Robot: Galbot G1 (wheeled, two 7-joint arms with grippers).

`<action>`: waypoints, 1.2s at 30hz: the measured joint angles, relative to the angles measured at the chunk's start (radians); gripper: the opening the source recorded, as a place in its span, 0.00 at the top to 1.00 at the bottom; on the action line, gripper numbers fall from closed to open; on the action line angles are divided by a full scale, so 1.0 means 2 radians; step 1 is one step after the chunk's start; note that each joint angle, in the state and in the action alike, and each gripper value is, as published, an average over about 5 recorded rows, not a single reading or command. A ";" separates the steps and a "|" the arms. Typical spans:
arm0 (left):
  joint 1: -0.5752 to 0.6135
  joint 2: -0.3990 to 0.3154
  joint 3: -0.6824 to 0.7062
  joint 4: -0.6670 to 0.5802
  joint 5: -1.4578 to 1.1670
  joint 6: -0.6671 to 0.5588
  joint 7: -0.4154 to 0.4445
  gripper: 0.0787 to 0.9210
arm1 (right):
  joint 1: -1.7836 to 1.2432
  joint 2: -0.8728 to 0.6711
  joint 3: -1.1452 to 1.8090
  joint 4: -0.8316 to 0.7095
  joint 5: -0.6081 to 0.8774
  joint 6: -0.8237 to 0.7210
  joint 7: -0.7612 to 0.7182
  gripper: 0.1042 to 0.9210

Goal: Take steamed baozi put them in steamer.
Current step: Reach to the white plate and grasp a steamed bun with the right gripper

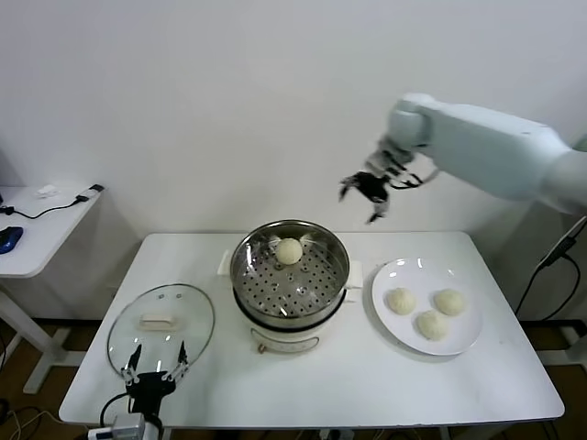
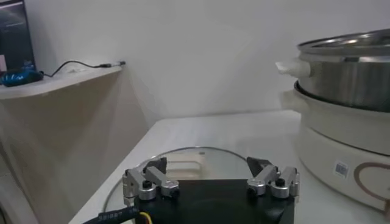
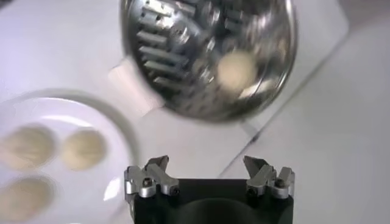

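Pale-shelled robot with dark, metal-tipped hands

The right arm [image 1: 495, 147] wore a smooth, glossy shell of pale grey-white, rounded at the joint, with thin black cables looping at the wrist. Its right hand [image 1: 365, 194] was black and skeletal in build. Seen from the wrists, both hands shared one pattern: a matte black block body carrying two silvery metal finger brackets [image 3: 146, 181], each fixed with dark round screws and tipped with black pads. The left hand [image 2: 210, 182] had a black cable, lettered in white, and a yellow wire at its base.
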 measured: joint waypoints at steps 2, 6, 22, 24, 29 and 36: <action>-0.001 0.000 -0.001 0.001 0.000 0.000 0.000 0.12 | -0.003 -0.022 -0.010 0.015 0.014 -0.032 0.004 0.12; -0.002 0.000 -0.003 0.003 0.000 -0.001 0.001 0.12 | -0.025 -0.055 -0.015 0.032 0.032 -0.089 0.015 0.12; -0.002 -0.002 -0.008 0.014 0.003 -0.002 0.001 0.12 | -0.177 -0.072 0.059 -0.003 0.026 -0.190 0.055 0.12; -0.002 -0.002 -0.008 0.015 0.003 -0.002 0.001 0.12 | -0.195 -0.068 0.070 -0.013 0.021 -0.195 0.060 0.12; -0.002 -0.002 -0.008 0.017 0.005 -0.002 0.001 0.12 | -0.230 -0.053 0.096 -0.039 0.009 -0.204 0.068 0.12; -0.001 -0.002 -0.009 0.018 0.006 -0.003 0.001 0.12 | -0.258 -0.033 0.121 -0.068 -0.005 -0.211 0.074 0.14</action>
